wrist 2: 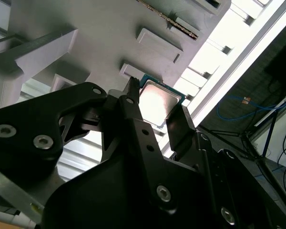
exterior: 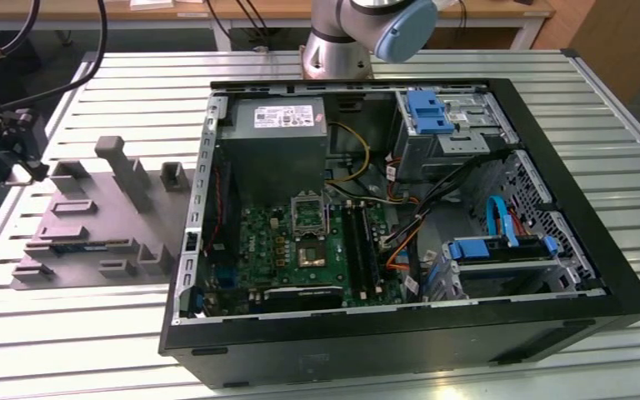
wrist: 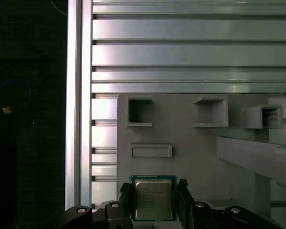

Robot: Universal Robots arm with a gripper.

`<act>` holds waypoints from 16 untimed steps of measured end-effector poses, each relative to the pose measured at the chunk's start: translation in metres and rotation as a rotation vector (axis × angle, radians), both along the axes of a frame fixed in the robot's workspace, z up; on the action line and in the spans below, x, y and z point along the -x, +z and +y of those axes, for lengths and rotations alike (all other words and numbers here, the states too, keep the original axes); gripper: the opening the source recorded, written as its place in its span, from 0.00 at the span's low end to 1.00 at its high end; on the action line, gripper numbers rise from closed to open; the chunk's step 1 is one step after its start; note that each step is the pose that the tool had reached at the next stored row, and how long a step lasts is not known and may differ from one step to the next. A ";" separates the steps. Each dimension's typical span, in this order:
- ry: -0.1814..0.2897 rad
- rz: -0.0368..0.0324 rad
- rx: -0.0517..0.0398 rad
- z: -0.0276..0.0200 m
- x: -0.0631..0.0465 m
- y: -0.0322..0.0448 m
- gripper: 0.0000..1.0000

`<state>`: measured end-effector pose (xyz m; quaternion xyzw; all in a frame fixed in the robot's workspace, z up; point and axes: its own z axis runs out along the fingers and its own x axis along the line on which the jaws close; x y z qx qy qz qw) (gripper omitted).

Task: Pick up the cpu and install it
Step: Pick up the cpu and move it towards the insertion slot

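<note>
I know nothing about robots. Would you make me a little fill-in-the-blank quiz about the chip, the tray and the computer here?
1. The cpu sits between the two ____ of the gripper.
2. The tray under the cpu is coloured ____.
3. The tray lies toward the exterior view's ____ from the computer case.
4. Tray and computer case both rest on a slatted metal ____.
Missing words: jaws; grey; left; table.
</note>
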<state>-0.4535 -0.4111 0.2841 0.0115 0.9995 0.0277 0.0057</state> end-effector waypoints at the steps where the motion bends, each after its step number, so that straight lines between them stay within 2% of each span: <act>1: 0.000 0.0000 0.0000 0.0000 0.000 0.0002 0.47; 16: 0.000 0.0001 0.0001 0.0000 0.000 0.0062 0.47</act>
